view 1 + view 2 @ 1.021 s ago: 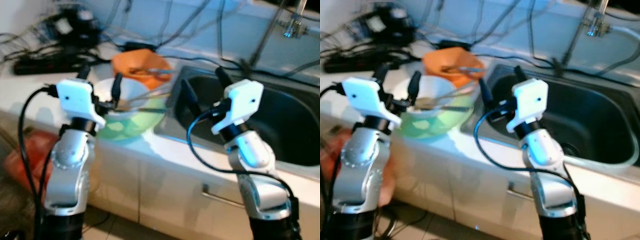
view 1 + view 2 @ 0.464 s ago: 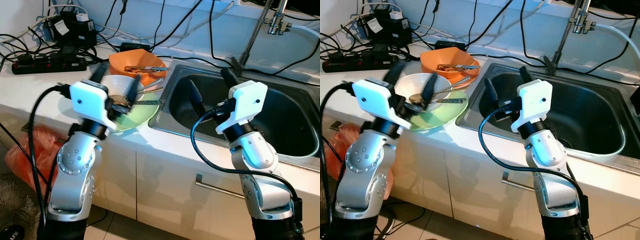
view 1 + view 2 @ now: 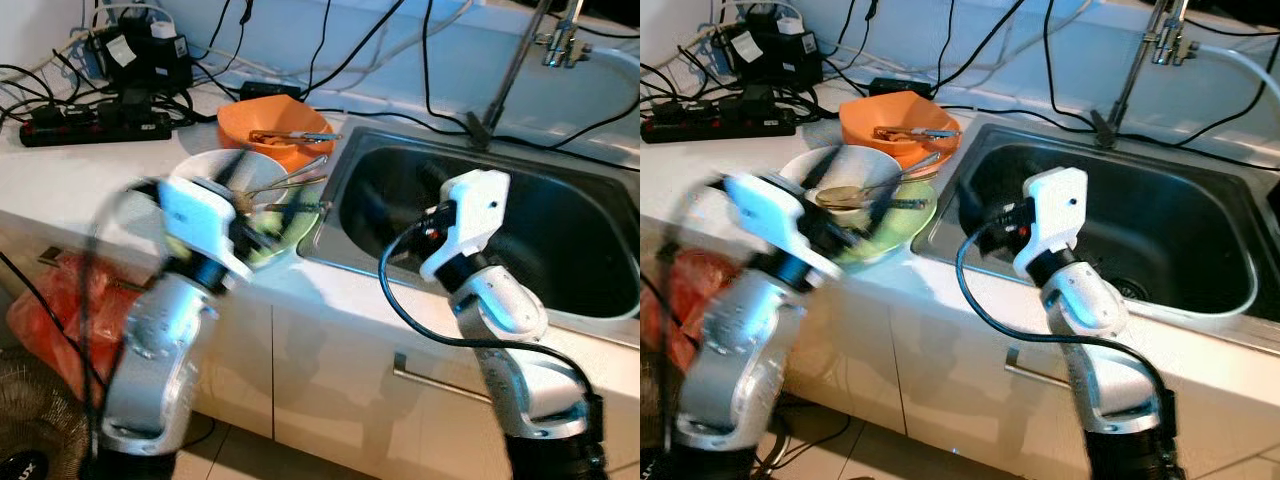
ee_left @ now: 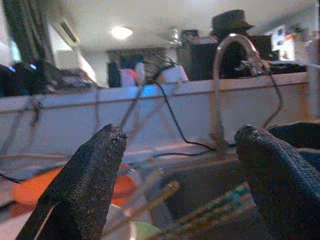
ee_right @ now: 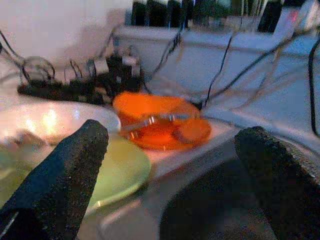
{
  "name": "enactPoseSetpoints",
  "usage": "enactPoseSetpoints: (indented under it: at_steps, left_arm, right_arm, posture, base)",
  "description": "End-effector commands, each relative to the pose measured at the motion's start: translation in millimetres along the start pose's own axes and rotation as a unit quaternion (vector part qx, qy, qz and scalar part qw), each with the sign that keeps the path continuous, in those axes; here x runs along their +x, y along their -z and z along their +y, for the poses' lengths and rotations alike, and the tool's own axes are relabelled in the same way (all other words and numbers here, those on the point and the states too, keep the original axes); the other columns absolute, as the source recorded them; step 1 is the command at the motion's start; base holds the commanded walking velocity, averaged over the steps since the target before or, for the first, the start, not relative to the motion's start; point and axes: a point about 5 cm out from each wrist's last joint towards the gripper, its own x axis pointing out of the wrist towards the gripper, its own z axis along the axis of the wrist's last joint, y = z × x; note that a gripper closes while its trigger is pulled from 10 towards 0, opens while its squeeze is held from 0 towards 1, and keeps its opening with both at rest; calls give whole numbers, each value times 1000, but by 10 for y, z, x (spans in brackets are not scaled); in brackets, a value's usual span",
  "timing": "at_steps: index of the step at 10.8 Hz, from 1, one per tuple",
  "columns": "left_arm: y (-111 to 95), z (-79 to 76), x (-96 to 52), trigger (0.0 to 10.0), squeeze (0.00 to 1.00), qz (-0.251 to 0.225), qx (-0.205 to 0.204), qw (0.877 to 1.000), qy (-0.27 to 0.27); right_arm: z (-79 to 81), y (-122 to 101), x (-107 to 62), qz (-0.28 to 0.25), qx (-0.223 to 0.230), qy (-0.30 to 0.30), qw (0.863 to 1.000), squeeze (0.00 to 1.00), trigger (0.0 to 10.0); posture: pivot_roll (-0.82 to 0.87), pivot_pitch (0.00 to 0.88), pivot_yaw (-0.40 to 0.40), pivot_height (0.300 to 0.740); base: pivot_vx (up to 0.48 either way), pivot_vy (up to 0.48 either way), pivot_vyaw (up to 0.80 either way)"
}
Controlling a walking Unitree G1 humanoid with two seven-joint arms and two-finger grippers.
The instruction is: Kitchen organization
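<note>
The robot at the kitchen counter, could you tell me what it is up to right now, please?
It stands before the counter with both arms raised and nothing held. The left pincer, open, is beside the stacked white bowl on the light green plate, with cutlery lying across them. The right pincer, also open, hangs over the steel sink. A round orange bowl with utensils sits behind the stack.

Left gripper (image 4: 175,165) raised before the body, fingers (image 4: 85,185) spread, right gripper (image 5: 170,165) likewise, fingers apart
</note>
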Motion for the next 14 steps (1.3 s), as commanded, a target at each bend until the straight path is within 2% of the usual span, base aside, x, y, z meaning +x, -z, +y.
enactPoseSetpoints:
  at_steps: [1, 4, 5, 7, 8, 11, 13, 14]
  left_arm:
    - [3, -40, 2, 10000, 0, 3, -8, 1000, 17]
    - [11, -78, 6, 10000, 0, 8, -36, 998, 44]
    - [-4, -72, 8, 10000, 0, 11, -67, 996, 50]
    - [-43, -53, 6, 10000, 0, 10, -99, 994, 50]
    - [-52, -47, -16, 10000, 0, 13, -96, 994, 54]
    - [-71, -37, -75, 10000, 0, 30, -194, 979, 62]
    - [-44, -48, -99, 10000, 0, 44, -221, 972, 69]
    - [-12, -54, -116, 10000, 0, 55, -252, 964, 70]
  right_arm:
    - [-21, -3, -14, 14, 0, -11, 1000, 0, 10000]
    - [-112, -9, -70, 47, -5, -65, 997, 0, 10000]
    - [-200, -17, -123, 66, -4, -102, 993, 0, 10000]
    - [-207, -31, -134, 72, -15, -117, 990, 0, 10000]
    - [-192, -26, -137, 71, -16, -124, 990, 0, 10000]
    - [-123, 11, -146, 73, -22, -154, 985, 0, 10000]
    - [-100, 19, -143, 72, -21, -164, 984, 0, 10000]
    - [-89, 32, -137, 72, -23, -167, 983, 0, 10000]
  posture:
    - [75, 18, -50, 740]
    - [74, 19, -48, 740]
    - [77, 22, -52, 740]
    - [79, 24, -55, 740]
    - [86, 26, -58, 740]
    - [101, 26, -55, 740]
    - [104, 20, -57, 740]
    - [106, 18, -59, 740]
  base:
    - [0, 0, 0]
    - [0, 0, 0]
    - [0, 0, 0]
    - [0, 0, 0]
    - [0, 0, 0]
    - [0, 0, 0]
    - [0, 0, 0]
    - [0, 0, 0]
